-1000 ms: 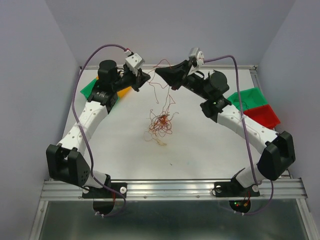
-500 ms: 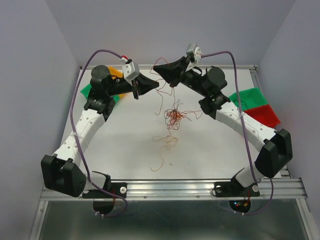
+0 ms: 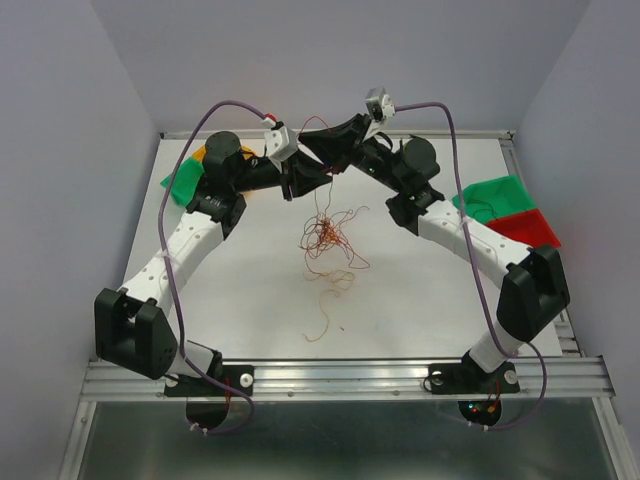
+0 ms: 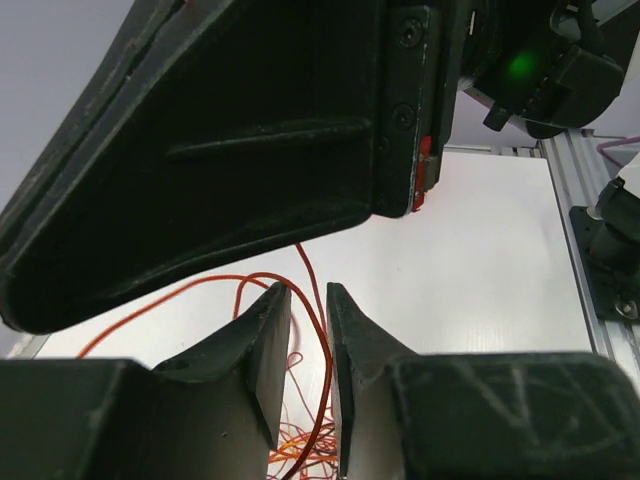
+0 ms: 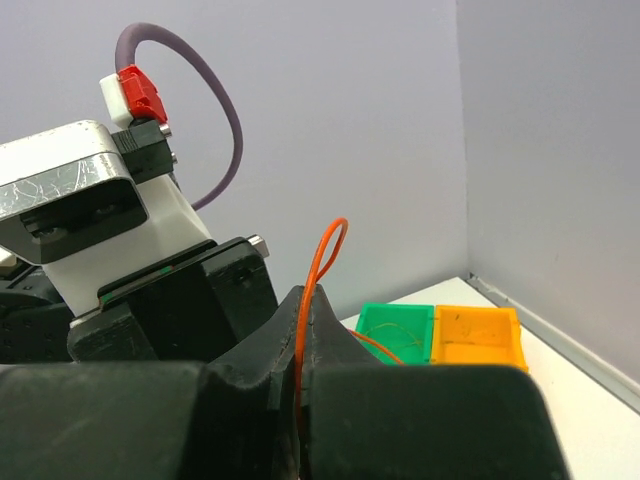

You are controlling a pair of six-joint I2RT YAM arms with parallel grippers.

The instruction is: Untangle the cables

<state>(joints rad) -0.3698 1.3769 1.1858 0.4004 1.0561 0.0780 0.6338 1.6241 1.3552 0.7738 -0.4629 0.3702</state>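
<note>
Two grippers are meeting nose to nose above the back of the table (image 3: 430, 300), with the tangle (image 3: 325, 238) hanging below them and loose strands lying on the surface. The right gripper (image 5: 303, 300) is pinching one orange wire (image 5: 322, 250) tight. The left gripper (image 4: 308, 295) is standing narrowly parted around another strand (image 4: 327, 380). They seem to be teasing one wire free. Next, the left should be closing, then drawing gently sideways.

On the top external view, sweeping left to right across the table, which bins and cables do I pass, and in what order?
In order: left green bin → orange bin → cable tangle → right green bin → red bin.
</note>
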